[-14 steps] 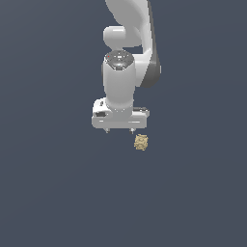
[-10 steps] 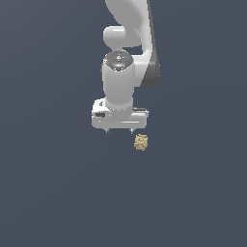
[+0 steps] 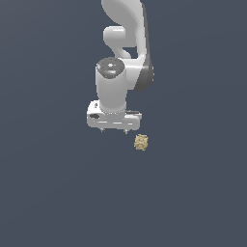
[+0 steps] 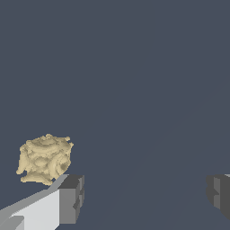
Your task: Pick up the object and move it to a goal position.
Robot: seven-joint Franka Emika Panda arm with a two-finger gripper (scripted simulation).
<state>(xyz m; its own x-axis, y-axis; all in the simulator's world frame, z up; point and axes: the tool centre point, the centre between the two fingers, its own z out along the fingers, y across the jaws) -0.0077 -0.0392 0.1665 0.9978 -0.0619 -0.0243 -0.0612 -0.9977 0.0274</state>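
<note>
The object (image 3: 141, 142) is a small tan-yellow lumpy chunk lying on the dark grey surface. In the exterior view it sits just to the right of my gripper (image 3: 114, 130) and slightly nearer the camera. The gripper points straight down and is open, its two short fingertips (image 3: 126, 130) spread wide with nothing between them. In the wrist view the object (image 4: 44, 159) lies outside the gap, just beyond one grey finger pad (image 4: 71, 199), and my gripper (image 4: 146, 195) holds nothing. The opposite pad (image 4: 220, 195) shows at the picture's edge.
The white arm (image 3: 126, 29) rises behind the gripper toward the exterior view's top. A plain dark grey floor (image 3: 58, 193) surrounds everything, with no other objects in view.
The gripper has shifted slightly toward the exterior view's left and sits marginally lower. The object has stayed where it was.
</note>
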